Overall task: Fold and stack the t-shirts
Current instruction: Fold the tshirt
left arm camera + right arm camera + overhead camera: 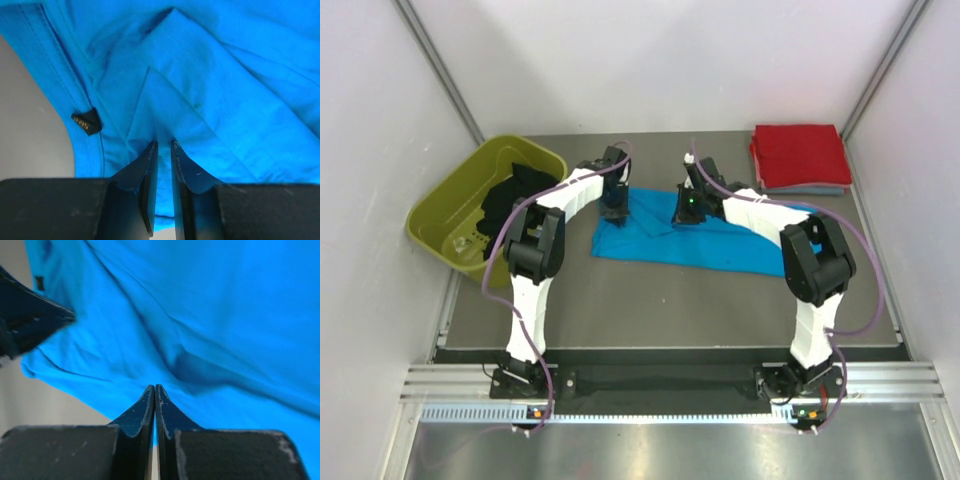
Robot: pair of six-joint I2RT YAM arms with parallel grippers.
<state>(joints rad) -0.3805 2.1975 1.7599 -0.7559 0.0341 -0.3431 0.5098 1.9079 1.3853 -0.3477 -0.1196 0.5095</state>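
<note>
The turquoise-blue t-shirt lies spread and creased across the middle of the table. My left gripper is over the shirt's left part. In the left wrist view the gripper is nearly shut just over the blue cloth near the collar tag. My right gripper is over the shirt, left of its middle. In the right wrist view it is shut above the blue cloth. The red t-shirt lies folded on the grey-blue one at the back right. The black t-shirt lies in the tub.
The olive-green plastic tub stands at the left edge of the table. White walls close in the left, back and right sides. The left gripper's dark body shows at the left of the right wrist view.
</note>
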